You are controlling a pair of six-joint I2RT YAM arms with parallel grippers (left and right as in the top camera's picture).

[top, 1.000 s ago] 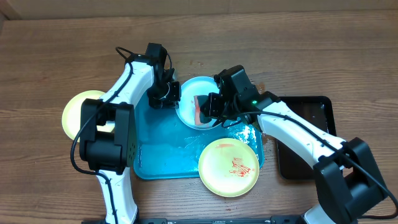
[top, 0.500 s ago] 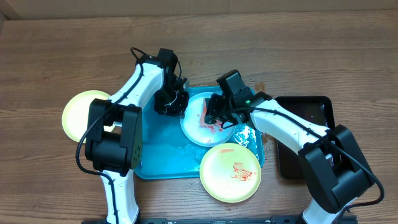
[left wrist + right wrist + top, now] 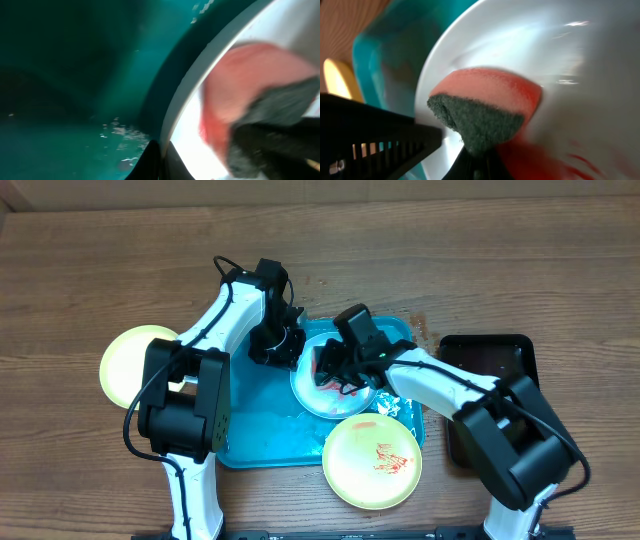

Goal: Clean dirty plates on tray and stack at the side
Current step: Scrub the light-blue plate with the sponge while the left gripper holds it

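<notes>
One pale yellow-green plate [image 3: 128, 365] lies on the bench [image 3: 100, 260] at the left of the frame, off the tray [image 3: 255, 430], with no smear showing; it looks finished. The white plate [image 3: 318, 395] sits on the tray at centre. The left fingers [image 3: 280, 348] are clenched on its left rim, and the right fingers [image 3: 333, 368] grasp a sponge [image 3: 485, 105] pressed onto its red-smeared face. The second yellow-green plate [image 3: 372, 462], at lower centre over the tray's corner, carries red sauce. Roughly a third seems done: two plates remain to be cleaned and stacked.
</notes>
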